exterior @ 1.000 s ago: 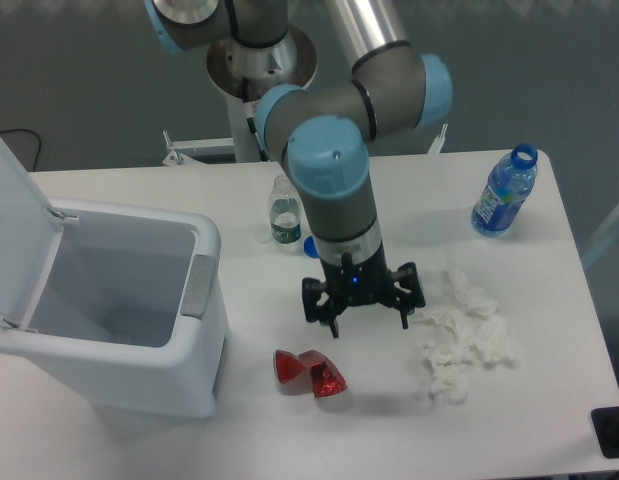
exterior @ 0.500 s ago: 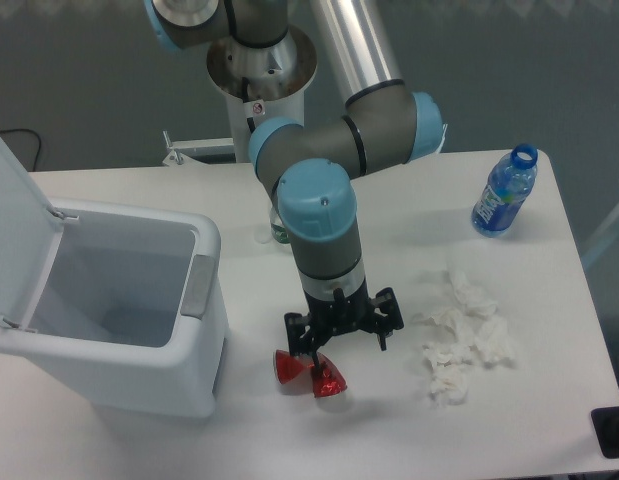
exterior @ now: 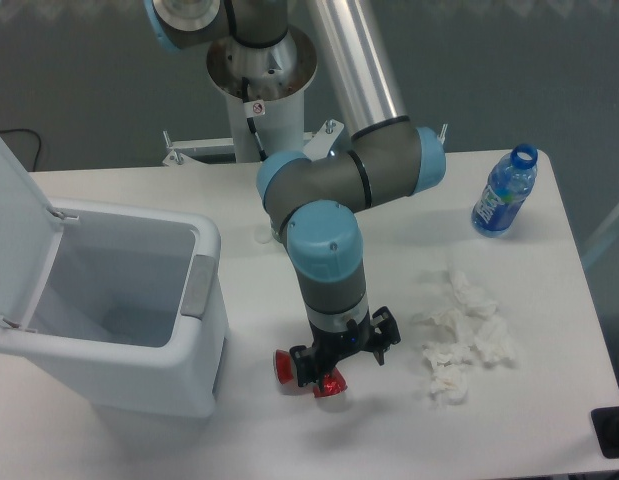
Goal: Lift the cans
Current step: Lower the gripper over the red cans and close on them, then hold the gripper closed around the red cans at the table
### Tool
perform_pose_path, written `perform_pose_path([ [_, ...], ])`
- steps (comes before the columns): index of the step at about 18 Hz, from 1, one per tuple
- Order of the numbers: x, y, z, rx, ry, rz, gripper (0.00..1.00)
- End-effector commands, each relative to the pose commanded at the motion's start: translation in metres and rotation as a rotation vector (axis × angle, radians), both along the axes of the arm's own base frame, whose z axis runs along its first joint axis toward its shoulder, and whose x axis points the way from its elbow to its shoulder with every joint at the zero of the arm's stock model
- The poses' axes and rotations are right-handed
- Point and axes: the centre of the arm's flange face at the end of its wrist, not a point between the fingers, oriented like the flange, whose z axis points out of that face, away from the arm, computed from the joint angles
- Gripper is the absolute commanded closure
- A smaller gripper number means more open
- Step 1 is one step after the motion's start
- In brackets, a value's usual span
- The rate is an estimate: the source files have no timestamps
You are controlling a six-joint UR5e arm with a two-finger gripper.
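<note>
The can [exterior: 286,366] is a small shiny red crushed piece lying on the white table [exterior: 139,450] just right of the bin's front corner. Its left lobe shows plainly, and a second red lobe [exterior: 332,384] peeks out below the tool. My gripper [exterior: 337,364] points straight down and sits low over the can, its black fingers still spread wide, the left one over the can and the right one off to the can's right. The part of the can under the left finger is hidden.
A white bin [exterior: 194,300] with its lid raised stands at the left, close to the can. Crumpled white tissue wads [exterior: 467,340] lie to the right of the gripper. A blue-labelled plastic bottle [exterior: 504,192] stands at the far right.
The gripper has travelled left and toward the front of the table, then dropped down toward the can. Its fingers stay spread. The can has not moved.
</note>
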Motion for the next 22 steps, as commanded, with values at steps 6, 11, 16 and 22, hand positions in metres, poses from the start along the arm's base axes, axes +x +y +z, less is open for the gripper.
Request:
perform_pose_path([
  [6, 0.001, 0.007, -0.024, -0.002, -0.043, -0.017, 0.00],
  [11, 0.000, 0.010, -0.033, -0.010, -0.049, -0.030, 0.00],
  [16, 0.001, 0.011, -0.038, -0.020, -0.051, -0.062, 0.00],
  [22, -0.001, 0.011, -0.053, -0.039, -0.060, -0.099, 0.00],
])
